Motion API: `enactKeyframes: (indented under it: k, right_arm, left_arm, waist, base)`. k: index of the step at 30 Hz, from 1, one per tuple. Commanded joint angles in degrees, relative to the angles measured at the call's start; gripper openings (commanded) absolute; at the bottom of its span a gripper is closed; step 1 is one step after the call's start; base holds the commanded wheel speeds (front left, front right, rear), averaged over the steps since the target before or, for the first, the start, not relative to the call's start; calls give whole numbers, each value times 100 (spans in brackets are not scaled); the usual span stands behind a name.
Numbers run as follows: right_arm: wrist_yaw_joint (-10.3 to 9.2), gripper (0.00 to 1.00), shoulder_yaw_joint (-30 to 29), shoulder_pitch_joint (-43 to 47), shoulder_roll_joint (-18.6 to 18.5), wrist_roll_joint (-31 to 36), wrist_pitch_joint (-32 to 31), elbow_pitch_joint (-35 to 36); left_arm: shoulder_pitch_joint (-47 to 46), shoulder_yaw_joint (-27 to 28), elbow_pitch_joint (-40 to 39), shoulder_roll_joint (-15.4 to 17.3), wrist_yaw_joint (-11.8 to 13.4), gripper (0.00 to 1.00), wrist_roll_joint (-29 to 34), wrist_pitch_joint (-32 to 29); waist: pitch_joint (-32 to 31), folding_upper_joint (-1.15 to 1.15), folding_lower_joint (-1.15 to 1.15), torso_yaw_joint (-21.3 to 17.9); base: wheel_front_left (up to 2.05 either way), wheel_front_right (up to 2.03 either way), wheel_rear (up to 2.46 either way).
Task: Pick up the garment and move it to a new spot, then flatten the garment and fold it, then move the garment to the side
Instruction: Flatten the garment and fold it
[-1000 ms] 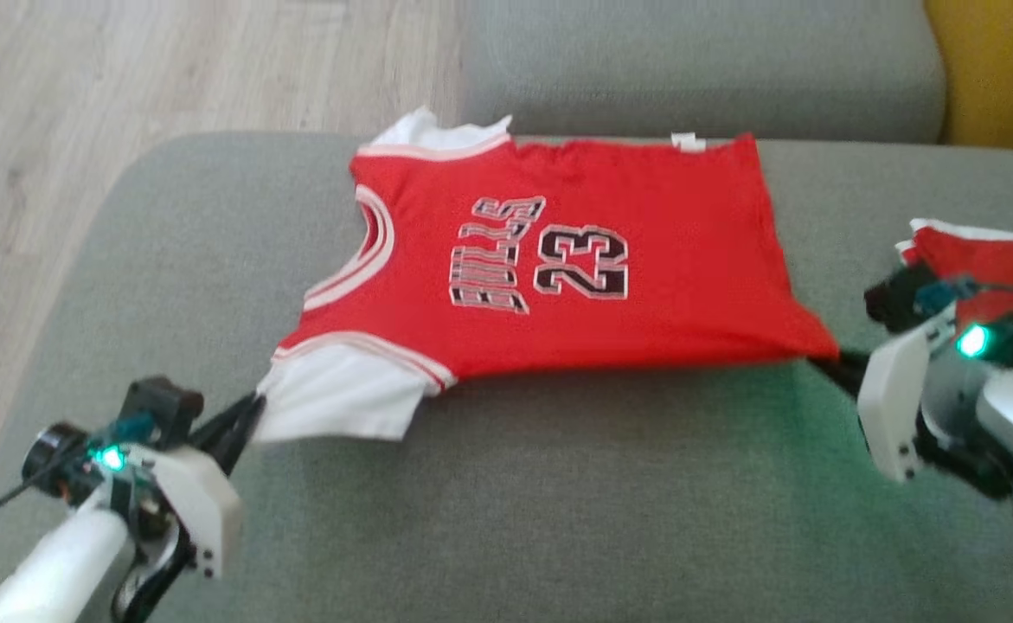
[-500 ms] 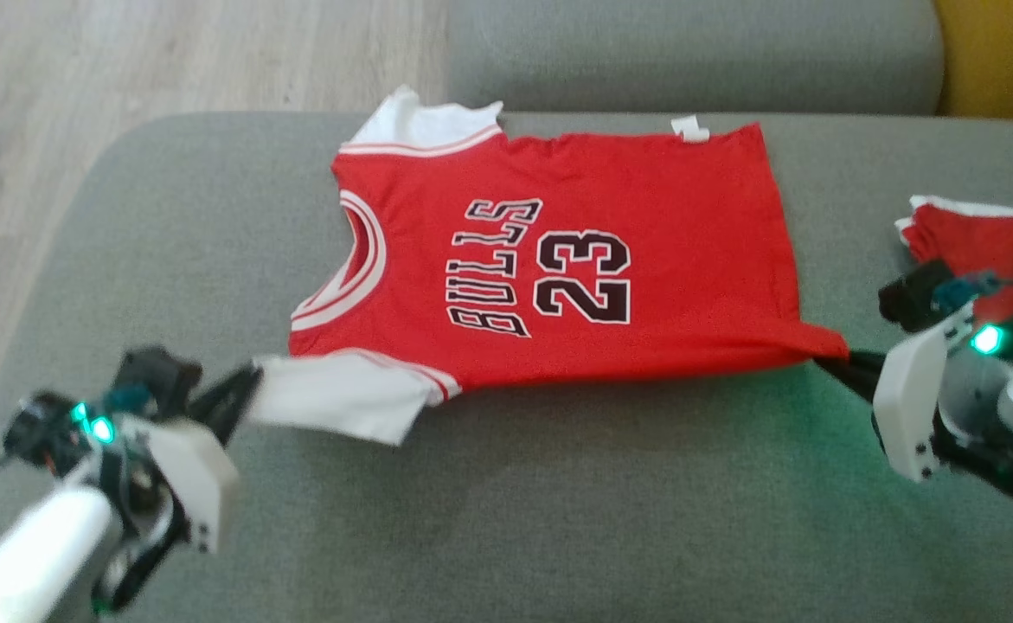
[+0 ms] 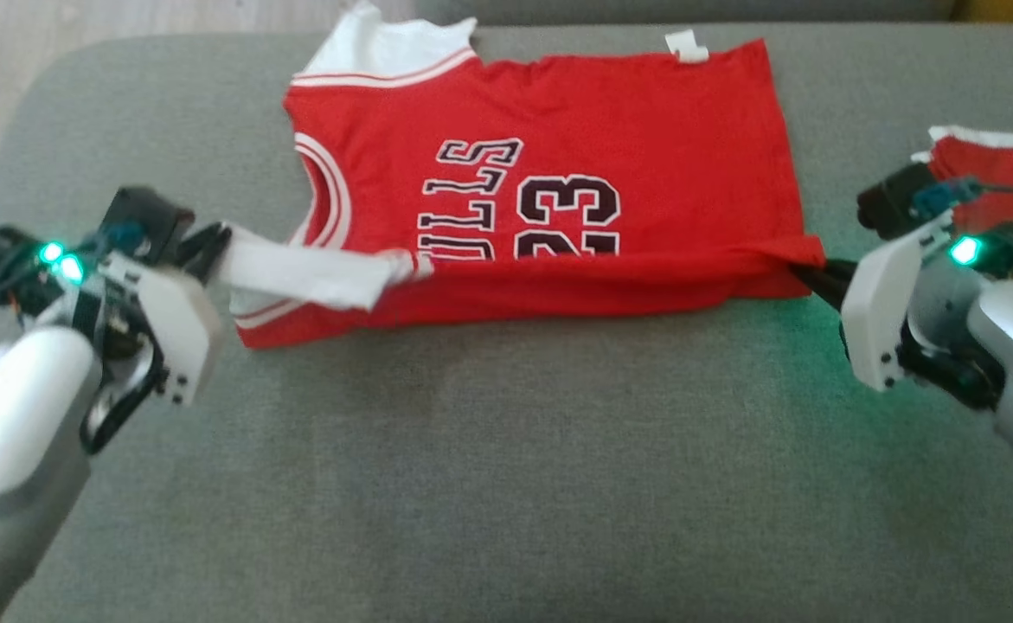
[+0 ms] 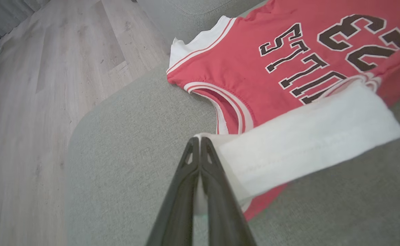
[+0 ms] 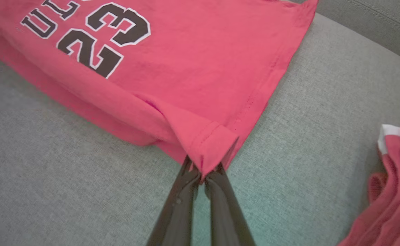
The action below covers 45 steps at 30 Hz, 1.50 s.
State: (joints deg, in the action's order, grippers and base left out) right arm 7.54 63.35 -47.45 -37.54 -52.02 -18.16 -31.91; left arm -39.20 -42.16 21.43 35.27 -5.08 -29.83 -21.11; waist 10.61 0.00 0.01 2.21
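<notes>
One garment [image 3: 644, 112], a red jersey with two white sleeves, lies spread on the grey sofa cushion [image 3: 506, 476], neck towards the robot's left and hem towards its right. The far sleeve [image 3: 385, 48] lies flat at the cushion's back edge. The near sleeve [image 3: 307, 275] stretches taut from the left gripper [image 3: 216, 247] and crosses the red chest panel. Two grippers are in view, one at each end of the garment's near edge. The left gripper's jaws are pressed together on the corner of the near sleeve, and the right gripper [image 3: 804, 272] is clamped on the near hem corner, which the right wrist view shows bunched between the dark fingertips. Between the two grips, the near edge stands raised off the cushion in a long fold. The printing on the chest is black with a white outline. The letters "ULLS" and the number "23" can be read, with their near ends cut off by the fold. One small white tag [image 3: 684, 45] projects at the far hem corner, and any writing on it is too small to read. One second heap of red and white cloth [image 3: 1003, 173] lies at the robot's right, apart from the garment, and its layers cannot be counted. Pale wooden floor [image 4: 32, 85] borders the cushion.
</notes>
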Motion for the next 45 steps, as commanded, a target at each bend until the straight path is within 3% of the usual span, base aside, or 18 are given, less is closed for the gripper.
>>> enactKeyframes:
  k: [1, 12, 13, 14, 15, 16, 22, 26, 31, 36, 41, 45]
  right_arm:
    - [-5, 0, -49, -161, 9, 64, 32, -36]
    - [-5, 0, 55, -648, 484, 86, 293, -642]
    - [-5, 16, 22, -701, 525, 129, 403, -740]
    - [-5, 100, -34, -745, 574, 157, 519, -858]
    - [-5, 100, -34, -745, 574, 157, 519, -858]
    - [-5, 100, -98, -786, 633, 170, 628, -974]
    - [-5, 100, -891, -962, 1015, 18, 1916, -1591]
    - [-5, 100, -1370, -875, 1276, -25, 2922, -1904]
    - [-5, 100, -2115, -586, 1540, 161, 3305, -1952]
    - [-5, 100, -3828, 300, 1882, 1136, 3313, -1139]
    - [-5, 100, -5335, 1701, 2696, 2507, 3314, -32]
    - [-5, 100, -6129, 2728, 3296, 3465, 3314, 985]
  left_arm:
    - [-548, 188, 102, 147, -36, 0, 120, 8]
    - [-1579, -236, 1427, -330, -179, 0, 495, 302]
    - [-1651, -229, 1547, -384, -162, 0, 502, 356]
    - [-1738, -212, 1649, -434, -92, 44, 550, 489]
    - [-1738, -212, 1649, -434, -92, 44, 550, 489]
    - [-1823, -182, 1757, -486, 17, 100, 604, 662]
    - [-2086, 219, 2258, -958, 672, 100, 563, 2092]
    - [-1986, 588, 2413, -1274, 969, 100, 299, 3101]
    - [-1594, 955, 2113, -1489, 1249, 100, 127, 3579]
    - [-724, 1450, 913, -1531, 1602, 100, 311, 3608]
    - [573, 2037, -219, -1710, 1913, 100, 570, 3609]
    - [1519, 2363, -674, -1943, 1937, 100, 719, 3610]
  waist:
    - [137, 0, -1, -103]
    - [465, 0, -1, -342]
    - [489, 0, -1, -349]
    - [510, 0, -1, -355]
    - [510, 0, -1, -355]
    - [527, 0, -1, -359]
    - [443, 0, -1, -331]
    - [209, 0, -1, -267]
    - [-63, 0, -1, -167]
    - [-229, 0, -1, -117]
    - [-372, 0, -1, -126]
    - [-477, 0, -1, -158]
  base:
    - [0, 0, 0]
    - [0, 0, 0]
    - [0, 0, 0]
    - [0, 0, 0]
    - [0, 0, 0]
    - [0, 0, 0]
    - [0, 0, 0]
    - [0, 0, 0]
    - [0, 0, 0]
    - [0, 0, 0]
    - [0, 0, 0]
    - [0, 0, 0]
